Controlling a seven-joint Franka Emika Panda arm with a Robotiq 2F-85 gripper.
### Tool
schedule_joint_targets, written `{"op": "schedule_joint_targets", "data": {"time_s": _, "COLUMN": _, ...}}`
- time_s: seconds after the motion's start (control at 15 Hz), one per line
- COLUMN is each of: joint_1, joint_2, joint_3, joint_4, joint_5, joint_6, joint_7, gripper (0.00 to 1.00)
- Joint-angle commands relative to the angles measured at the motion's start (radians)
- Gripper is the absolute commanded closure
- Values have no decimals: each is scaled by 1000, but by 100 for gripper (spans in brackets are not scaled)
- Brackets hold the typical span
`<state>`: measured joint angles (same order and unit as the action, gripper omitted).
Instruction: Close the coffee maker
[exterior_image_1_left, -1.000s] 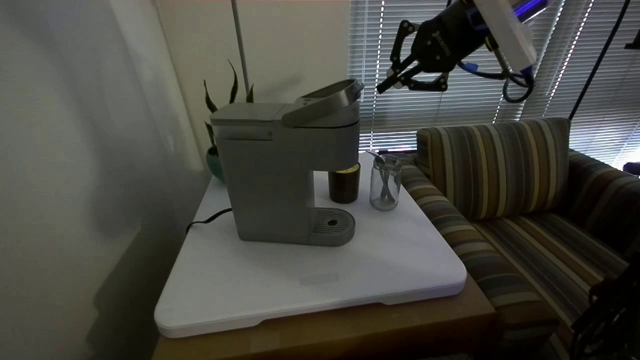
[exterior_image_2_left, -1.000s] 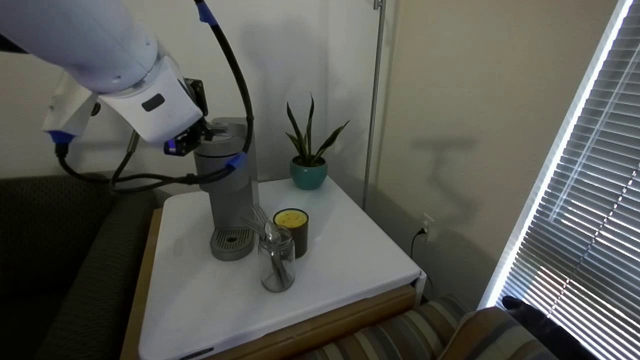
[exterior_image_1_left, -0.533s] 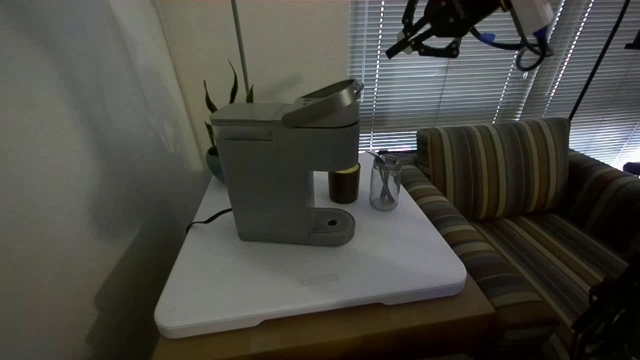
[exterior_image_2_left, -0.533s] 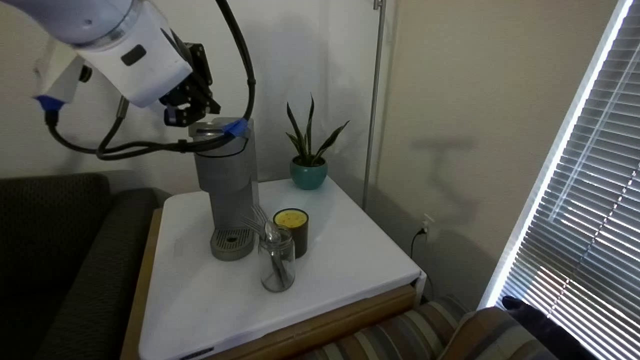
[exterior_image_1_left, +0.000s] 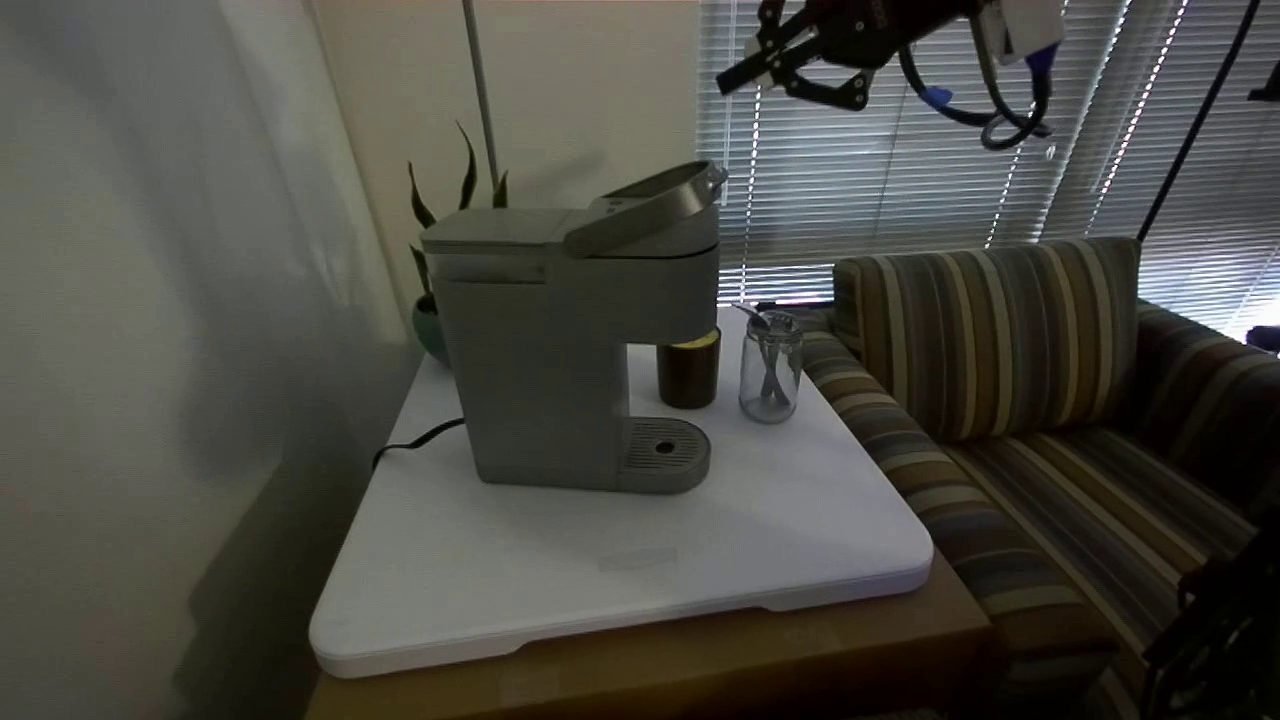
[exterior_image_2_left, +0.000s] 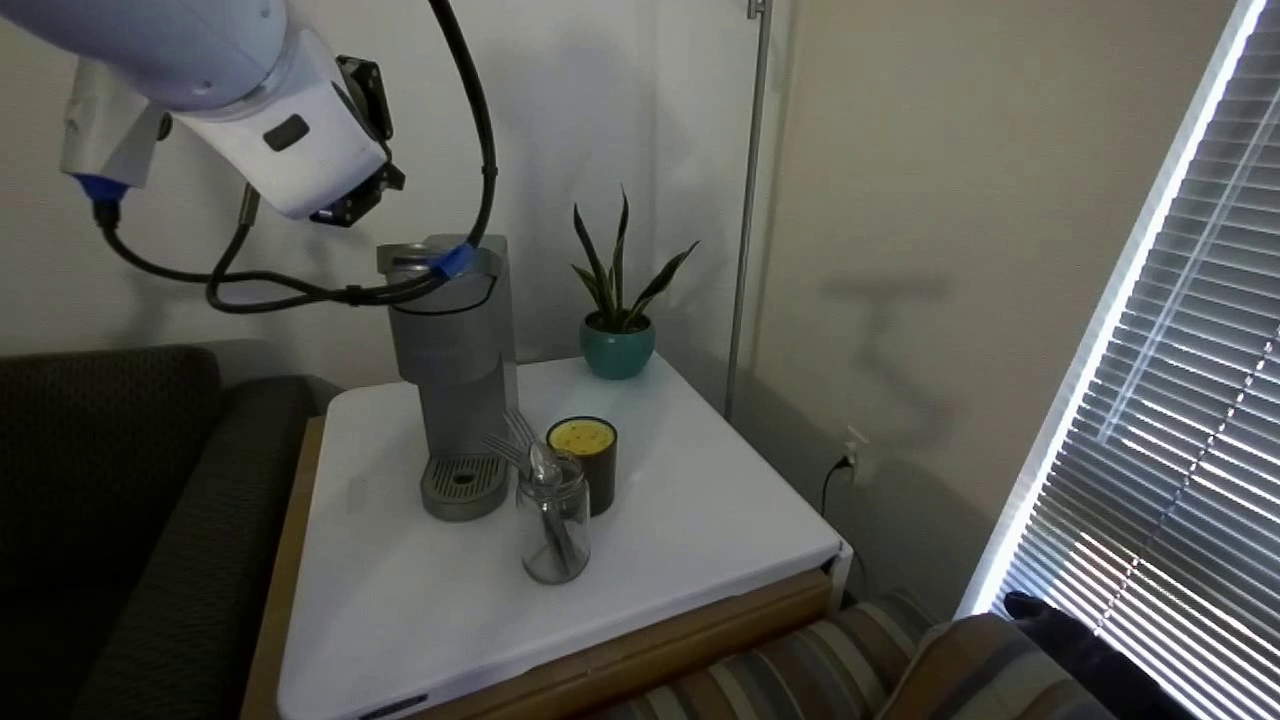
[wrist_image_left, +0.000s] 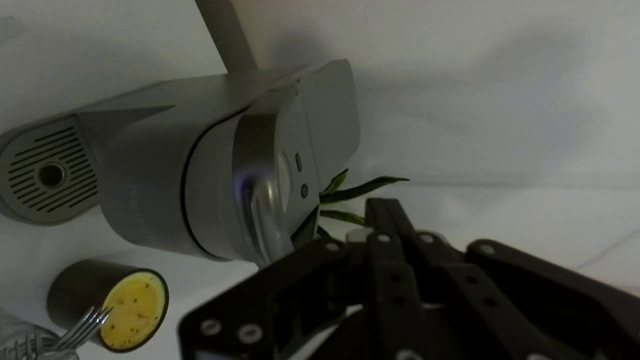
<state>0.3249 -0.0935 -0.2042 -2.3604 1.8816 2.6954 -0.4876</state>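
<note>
- Gripper (wrist_image_left: 384, 205) is hovering high, its fingers (wrist_image_left: 375, 215) meeting with no gap showing at the tips; it is gripping nothing and touching nothing.
- Behind it and hanging lower, a black cable (exterior_image_2_left: 375, 294) is looping from the arm (exterior_image_2_left: 190, 50); a low pass could be dragging it into things underneath.
- Below the gripper, apart from the fingers, the coffee maker (exterior_image_1_left: 560, 350) is standing upright on the white table (exterior_image_1_left: 480, 560), its lid (exterior_image_1_left: 640, 220) seemingly lying down over a thin dark seam; whether it is catching fully cannot be told.
- Likeliest trouble: a lid merely resting would be leaving the job unfinished if the arm were going off now. In a downward press, tips could be skidding off that sloping top or shoving the machine backward.
- Farther down, beside the machine, a jar (exterior_image_2_left: 553, 545) of cutlery (exterior_image_2_left: 543, 465) and a dark cup (exterior_image_2_left: 598, 475) are standing; a sweep could be toppling them.
</note>
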Motion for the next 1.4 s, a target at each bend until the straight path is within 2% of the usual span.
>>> {"op": "schedule_joint_targets", "data": {"time_s": 0.0, "joint_1": 6, "joint_2": 78, "joint_3": 1, "joint_4": 29, "joint_5": 12, "joint_6": -60, "joint_7": -11, "gripper": 100}}
{"op": "schedule_joint_targets", "data": {"time_s": 0.4, "joint_1": 10, "joint_2": 148, "joint_3": -1, "joint_4": 25, "joint_5": 16, "joint_6": -85, "joint_7": -13, "gripper": 100}}
{"op": "schedule_joint_targets", "data": {"time_s": 1.33, "joint_1": 4, "joint_2": 151, "joint_3": -11, "joint_4": 16, "joint_5": 38, "joint_6": -81, "joint_7": -29, "gripper": 100}}
